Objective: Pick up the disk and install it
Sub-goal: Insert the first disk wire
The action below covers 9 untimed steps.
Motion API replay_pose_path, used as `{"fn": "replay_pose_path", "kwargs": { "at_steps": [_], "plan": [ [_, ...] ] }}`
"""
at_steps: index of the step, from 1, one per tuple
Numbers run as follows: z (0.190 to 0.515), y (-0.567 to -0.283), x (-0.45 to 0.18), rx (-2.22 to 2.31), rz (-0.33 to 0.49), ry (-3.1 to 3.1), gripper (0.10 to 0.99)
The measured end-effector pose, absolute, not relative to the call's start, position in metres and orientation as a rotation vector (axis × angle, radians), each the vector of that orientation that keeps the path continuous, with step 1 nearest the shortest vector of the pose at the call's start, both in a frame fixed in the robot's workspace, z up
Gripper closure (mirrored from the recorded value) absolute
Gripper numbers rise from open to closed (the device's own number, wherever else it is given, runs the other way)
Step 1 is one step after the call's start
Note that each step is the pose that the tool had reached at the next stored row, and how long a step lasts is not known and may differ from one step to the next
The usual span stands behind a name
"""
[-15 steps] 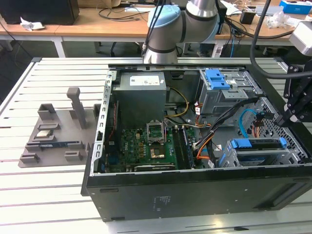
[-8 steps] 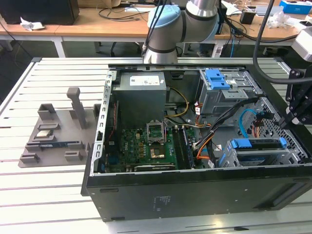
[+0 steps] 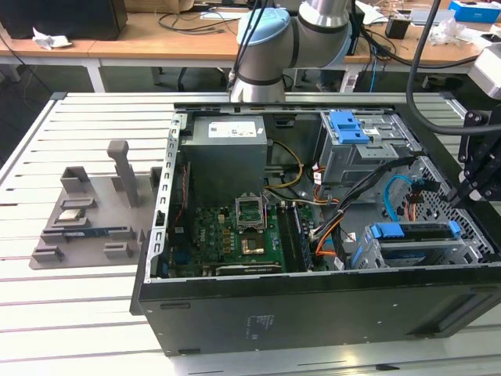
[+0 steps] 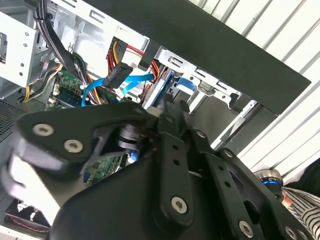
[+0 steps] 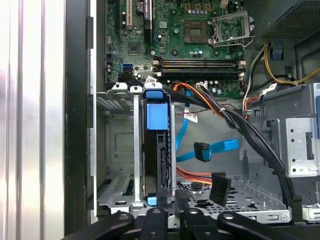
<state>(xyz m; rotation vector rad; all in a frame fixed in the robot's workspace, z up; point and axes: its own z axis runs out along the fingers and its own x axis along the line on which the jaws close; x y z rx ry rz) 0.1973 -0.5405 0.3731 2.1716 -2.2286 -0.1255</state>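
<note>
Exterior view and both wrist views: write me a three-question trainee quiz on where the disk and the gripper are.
1. True or false: the disk stands in the drive cage inside the case.
2. Multiple choice: the gripper is nearest to A) the power-supply box, B) the disk, C) the grey fixture outside the case.
3. Fill in: the loose flat data cable lying beside the disk in the first wrist view is ___ in colour.

Key: 1 true; 2 B; 3 blue.
</note>
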Motion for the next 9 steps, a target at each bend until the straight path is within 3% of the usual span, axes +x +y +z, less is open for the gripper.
{"fn": "replay_pose_path", "kwargs": {
  "at_steps": [1,2,9],
  "plan": [
    [0.373,-0.540,0.197,2.172,-0.125,-2.229,0.792],
    [0.373,-0.540,0.197,2.171,-0.125,-2.228,0.725],
    [0.371,-0.512,0.197,2.168,-0.118,-2.226,0.725]
  ]
}}
